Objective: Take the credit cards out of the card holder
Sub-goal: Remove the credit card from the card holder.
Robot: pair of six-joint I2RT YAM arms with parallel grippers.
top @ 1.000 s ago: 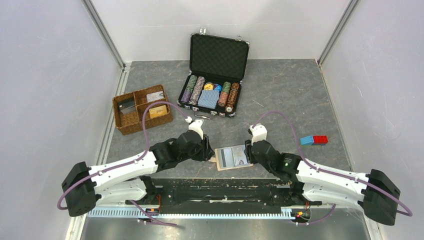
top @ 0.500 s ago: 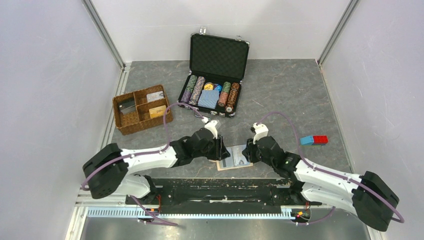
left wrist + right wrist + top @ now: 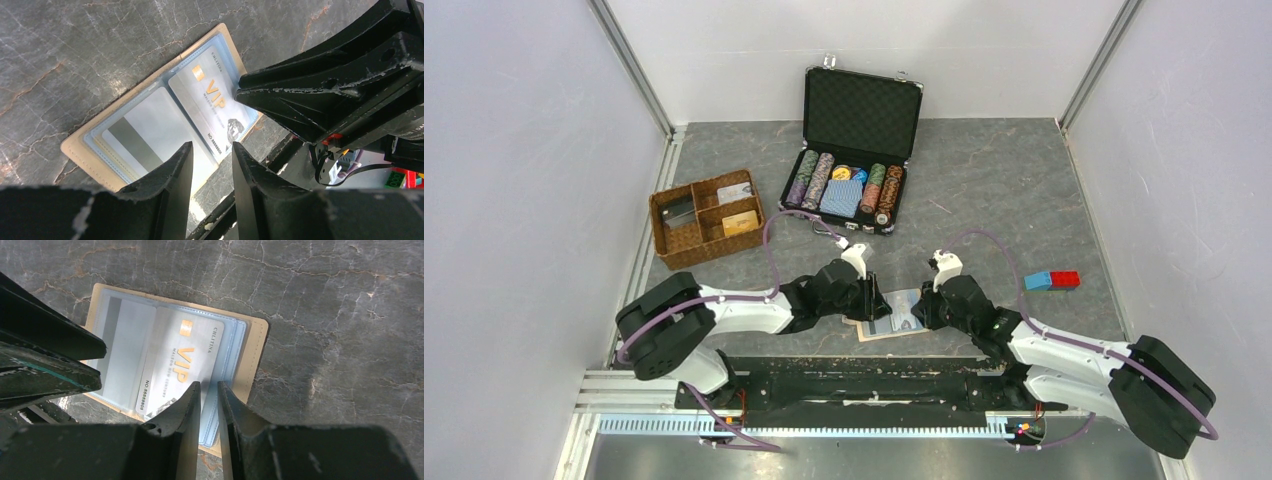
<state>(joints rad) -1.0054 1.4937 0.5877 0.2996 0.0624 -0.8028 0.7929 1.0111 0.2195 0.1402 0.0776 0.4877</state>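
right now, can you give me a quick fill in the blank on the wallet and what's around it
1. The card holder lies flat and ___, pockets facing up, between the left end effector and the right end effector.
2. The card in its right-hand pocket bears the gold letters ___.
3. Off to the right, the red block is joined to a ___ one.

Missing words: open; VIP; blue

Pale lilac walls (image 3: 514,150) with metal corner posts (image 3: 632,68) enclose a dark grey marbled tabletop (image 3: 984,170).
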